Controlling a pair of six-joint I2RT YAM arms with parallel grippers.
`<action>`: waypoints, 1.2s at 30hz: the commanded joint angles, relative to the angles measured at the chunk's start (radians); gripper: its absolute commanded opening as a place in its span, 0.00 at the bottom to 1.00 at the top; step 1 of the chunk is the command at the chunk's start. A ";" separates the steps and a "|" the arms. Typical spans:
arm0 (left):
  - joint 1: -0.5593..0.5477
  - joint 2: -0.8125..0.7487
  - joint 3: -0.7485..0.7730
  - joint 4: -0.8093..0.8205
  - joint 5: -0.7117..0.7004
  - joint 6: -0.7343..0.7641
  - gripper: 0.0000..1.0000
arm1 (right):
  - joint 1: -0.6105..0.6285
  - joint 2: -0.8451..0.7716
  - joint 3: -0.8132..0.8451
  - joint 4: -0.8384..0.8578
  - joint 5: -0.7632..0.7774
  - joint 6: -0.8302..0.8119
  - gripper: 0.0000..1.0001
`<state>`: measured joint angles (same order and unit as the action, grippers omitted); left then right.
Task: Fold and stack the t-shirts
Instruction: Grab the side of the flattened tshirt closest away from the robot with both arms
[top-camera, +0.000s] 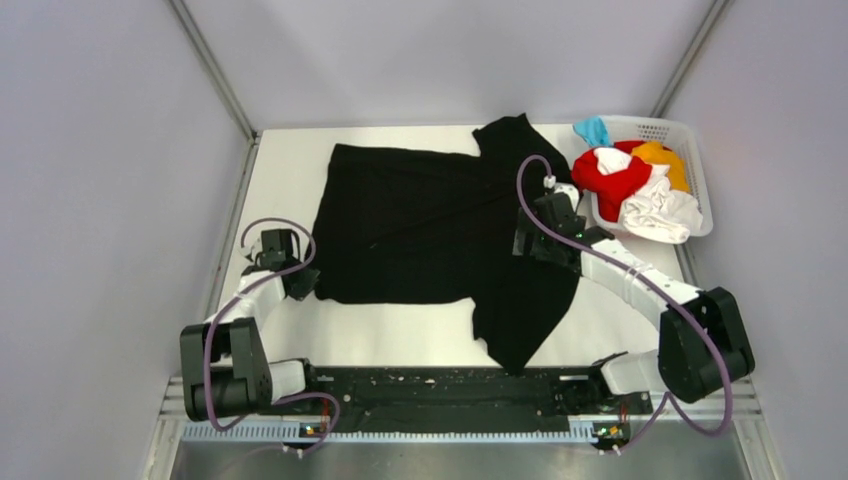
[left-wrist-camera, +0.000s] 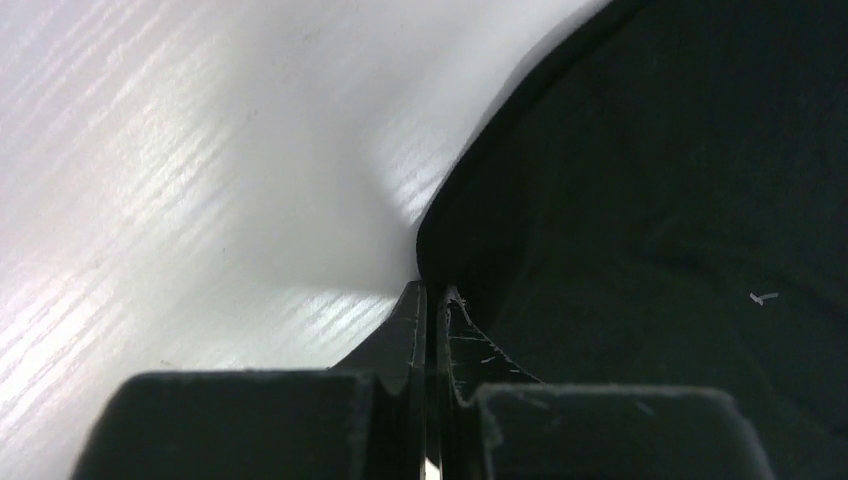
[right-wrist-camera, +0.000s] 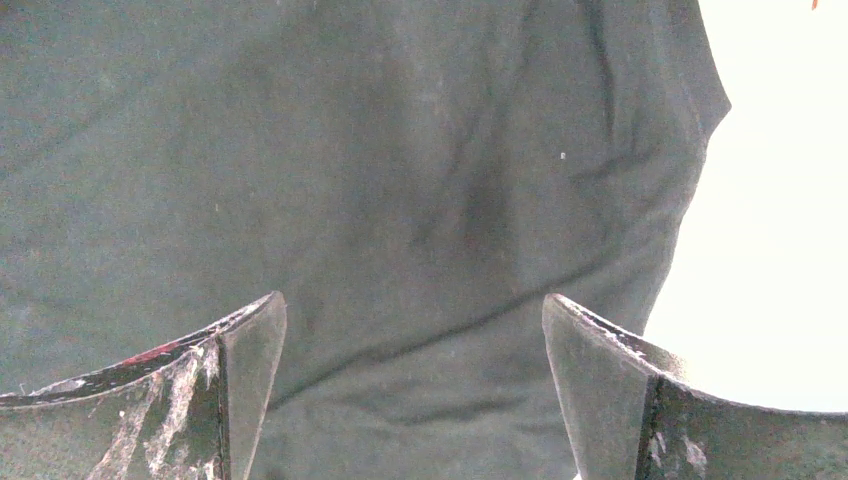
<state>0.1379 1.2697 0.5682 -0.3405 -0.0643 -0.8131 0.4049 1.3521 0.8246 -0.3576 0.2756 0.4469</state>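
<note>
Top external view: folding barely begun; nothing stacked.

Large plain black cloth t-shirt (top-camera: 420, 225) lies spread on the white table (top-camera: 290, 160), sleeves toward the far edge and the near rail (lightly creased, no fold made yet); red shirt (top-camera: 612, 178), white shirt (top-camera: 660, 212), orange-yellow shirt (top-camera: 665, 158) and light blue shirt (top-camera: 595, 130) heaped in the white plastic lattice basket (top-camera: 703, 185) at far right, all unfolded; left gripper (left-wrist-camera: 428, 290) pressed together at the black shirt's near-left corner, apparently pinching its edge; right gripper (right-wrist-camera: 412, 300) spread apart over the black cloth.
</note>
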 joint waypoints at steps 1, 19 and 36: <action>-0.004 -0.089 -0.019 -0.034 0.030 0.028 0.00 | 0.071 -0.109 0.033 -0.137 0.044 0.005 0.97; -0.004 -0.207 -0.054 -0.086 -0.014 0.048 0.00 | 0.679 -0.272 -0.202 -0.465 -0.282 0.276 0.78; -0.004 -0.247 -0.058 -0.118 -0.055 0.019 0.00 | 0.697 -0.101 -0.186 -0.504 -0.040 0.375 0.03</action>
<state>0.1356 1.0771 0.5190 -0.4301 -0.0689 -0.7616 1.0969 1.3132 0.6498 -0.7521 0.1463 0.7498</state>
